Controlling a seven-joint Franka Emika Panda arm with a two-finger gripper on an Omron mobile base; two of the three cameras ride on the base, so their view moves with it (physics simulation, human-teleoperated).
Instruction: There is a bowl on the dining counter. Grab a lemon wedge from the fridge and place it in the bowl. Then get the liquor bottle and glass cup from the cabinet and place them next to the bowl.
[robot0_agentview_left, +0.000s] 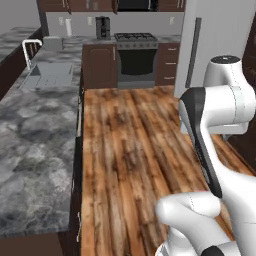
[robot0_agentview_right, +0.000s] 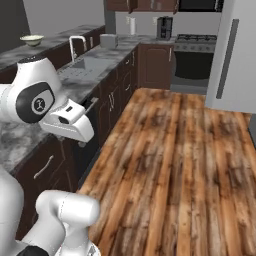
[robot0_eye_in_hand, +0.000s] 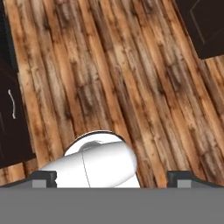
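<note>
The small pale bowl (robot0_agentview_right: 31, 38) sits on the grey marbled dining counter (robot0_agentview_right: 12, 56) at the far left of the right base view. Along the right wall stands the tall silver-grey fridge (robot0_agentview_left: 200, 45) (robot0_agentview_right: 235, 55), door shut, with its dark vertical handle (robot0_agentview_left: 192, 52) facing the room. Dark brown wall cabinets (robot0_agentview_left: 75, 5) (robot0_agentview_right: 145, 5) run along the top of the back wall, doors shut. The lemon wedge, liquor bottle and glass cup are hidden. In the hand view my gripper (robot0_eye_in_hand: 113, 178) points down at the wooden floor (robot0_eye_in_hand: 131, 78), open, with nothing between its fingertips (robot0_eye_in_hand: 43, 177).
A long marbled counter (robot0_agentview_left: 35, 140) with a sink (robot0_agentview_left: 47, 75) and dark drawers lines the left side. At the back stand a stove (robot0_agentview_left: 136, 55), a coffee machine (robot0_agentview_left: 103, 27) and a toaster (robot0_agentview_right: 108, 40). Wooden floor (robot0_agentview_left: 130, 150) stretches between counter and fridge.
</note>
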